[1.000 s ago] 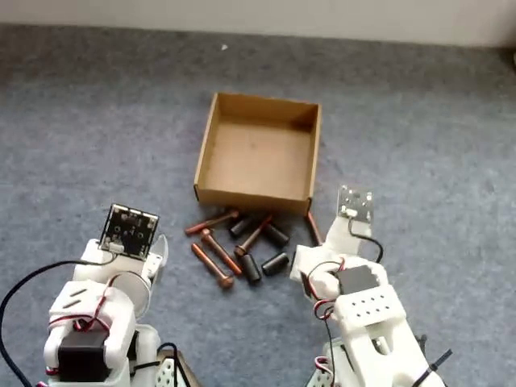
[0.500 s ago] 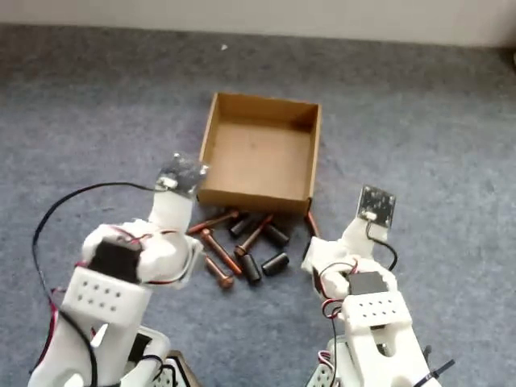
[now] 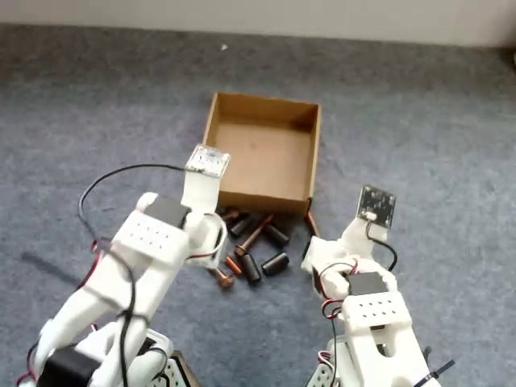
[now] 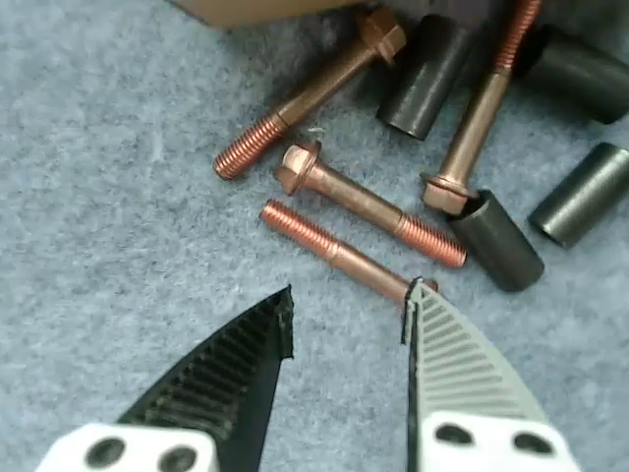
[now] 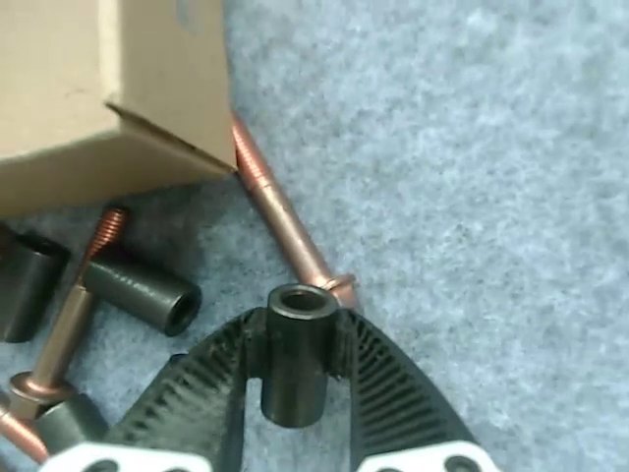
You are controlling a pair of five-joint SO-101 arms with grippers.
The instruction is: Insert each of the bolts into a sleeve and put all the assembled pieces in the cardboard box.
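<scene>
The left claw [image 4: 349, 295] hangs open over loose bolts [image 4: 369, 202] at the high view's centre, just below the cardboard box [image 3: 266, 199]. The right claw [image 5: 297, 339] grips a black sleeve [image 5: 295, 379] upright.

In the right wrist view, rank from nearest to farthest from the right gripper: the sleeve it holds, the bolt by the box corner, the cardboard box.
1. Sleeve, between the right gripper's jaws.
2. Bolt, head beside that sleeve.
3. Cardboard box, beyond the bolt's threaded end.

High view overhead; wrist views close, sharing bolts [image 4: 369, 206].
</scene>
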